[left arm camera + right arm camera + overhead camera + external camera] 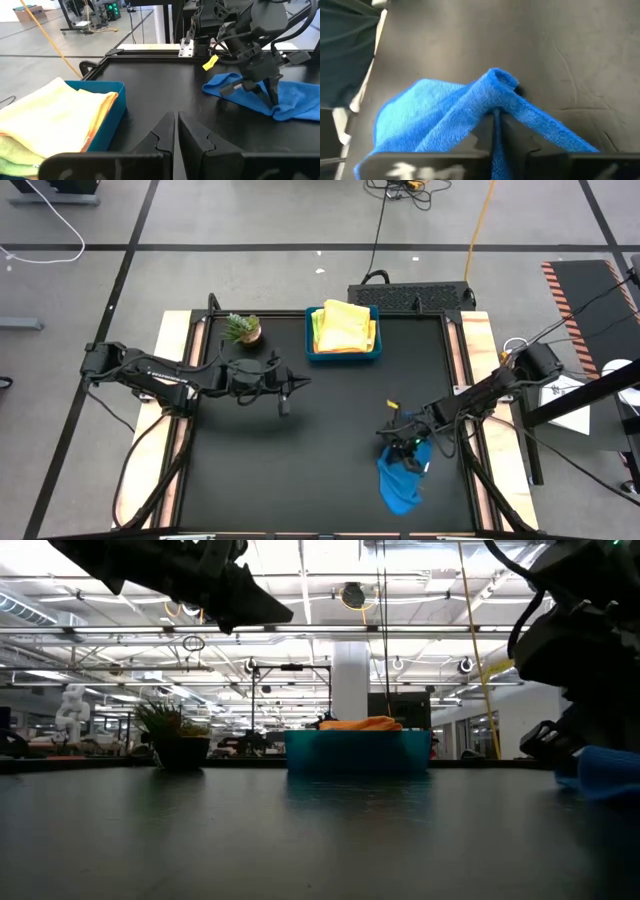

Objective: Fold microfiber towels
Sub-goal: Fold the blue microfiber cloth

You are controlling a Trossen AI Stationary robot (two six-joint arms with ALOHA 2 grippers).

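The right gripper (408,448) is seen lowered onto the blue towel (400,482), its fingers (512,135) pressed together with a ridge of the cloth pinched between them. From that pinch the rest of the blue towel is spread loosely on the black table (300,470), trailing away from the gripper toward the table's near edge. Well apart from this gripper, across the table at its far edge, a blue tray (344,354) is set, and in it a yellow towel (346,326) is laid on top of an orange one and a lime green one, whose edges show at the side. The left gripper (284,402) is held above bare table, well apart from the blue towel, its fingers (160,135) brought together on nothing. A small potted plant (243,329) is placed beside the tray
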